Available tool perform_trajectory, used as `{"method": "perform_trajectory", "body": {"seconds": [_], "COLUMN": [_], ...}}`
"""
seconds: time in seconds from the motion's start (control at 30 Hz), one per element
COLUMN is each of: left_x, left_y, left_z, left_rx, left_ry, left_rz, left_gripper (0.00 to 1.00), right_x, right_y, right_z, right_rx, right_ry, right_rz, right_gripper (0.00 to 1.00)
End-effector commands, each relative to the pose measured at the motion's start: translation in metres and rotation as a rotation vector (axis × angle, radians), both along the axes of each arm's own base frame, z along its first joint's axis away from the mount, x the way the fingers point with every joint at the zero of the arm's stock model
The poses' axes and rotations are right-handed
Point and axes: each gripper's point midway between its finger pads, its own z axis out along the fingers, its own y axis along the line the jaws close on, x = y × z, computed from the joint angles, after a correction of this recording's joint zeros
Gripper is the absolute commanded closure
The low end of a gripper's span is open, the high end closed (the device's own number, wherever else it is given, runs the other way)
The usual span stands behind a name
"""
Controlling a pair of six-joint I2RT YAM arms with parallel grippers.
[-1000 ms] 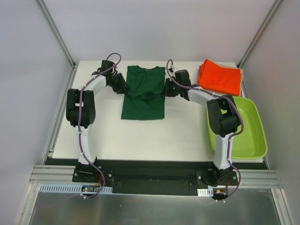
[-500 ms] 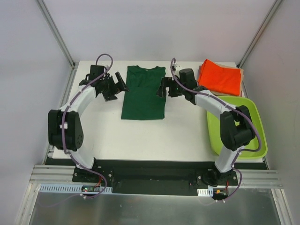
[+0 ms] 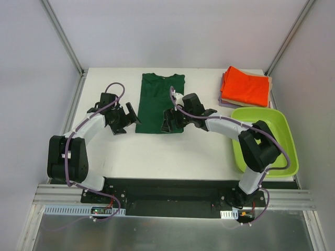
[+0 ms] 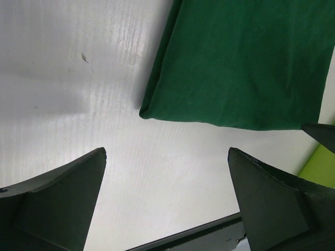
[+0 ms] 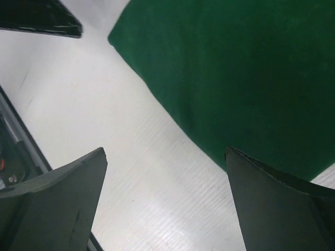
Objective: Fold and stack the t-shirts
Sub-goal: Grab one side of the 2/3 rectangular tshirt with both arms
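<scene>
A dark green t-shirt [image 3: 159,102] lies flat on the white table [image 3: 172,151], folded into a long narrow strip. My left gripper [image 3: 125,117] stands open just left of its near-left corner [image 4: 149,111], above bare table [image 4: 166,151]. The right gripper [image 3: 168,120] is open over the near-right corner, with the green hem [image 5: 241,68] beside its right finger and table between the fingertips [image 5: 165,151]. Neither holds anything. A folded orange t-shirt [image 3: 246,86] tops a stack at the back right, with beige and lavender edges showing beneath.
A lime-green plastic bin [image 3: 285,151] sits at the right edge of the table, under the right arm's elbow. The black front rail [image 4: 199,232] runs along the near table edge. Metal frame posts stand at both back corners.
Both grippers have opened and moved from the shirt's upper sides toward me, down to its near corners. The green shirt now lies flat and narrow.
</scene>
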Motion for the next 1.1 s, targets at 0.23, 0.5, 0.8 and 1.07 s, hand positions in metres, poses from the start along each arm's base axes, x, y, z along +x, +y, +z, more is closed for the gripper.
{"method": "perform_trajectory", "body": {"seconds": [0.23, 0.5, 0.8, 1.07], "left_x": [0.008, 0.009, 0.009, 0.013], "left_y": [-0.006, -0.015, -0.026, -0.020], "left_z": [-0.016, -0.025, -0.045, -0.065], "left_rx": [-0.038, -0.045, -0.029, 0.013], "left_ry": [0.042, 0.071, 0.131, 0.177], "left_rz": [-0.006, -0.022, -0.040, -0.015], "left_gripper": [0.01, 0.03, 0.41, 0.58], "right_x": [0.007, 0.010, -0.004, -0.021], "right_y": [-0.017, -0.017, -0.061, -0.083], "right_z": [-0.068, -0.015, 0.017, -0.003], "right_rx": [-0.102, -0.047, -0.069, -0.104], "right_ry": [0.100, -0.008, -0.116, -0.073], "right_rz": [-0.038, -0.011, -0.161, -0.228], "right_gripper": [0.04, 0.04, 0.04, 0.04]}}
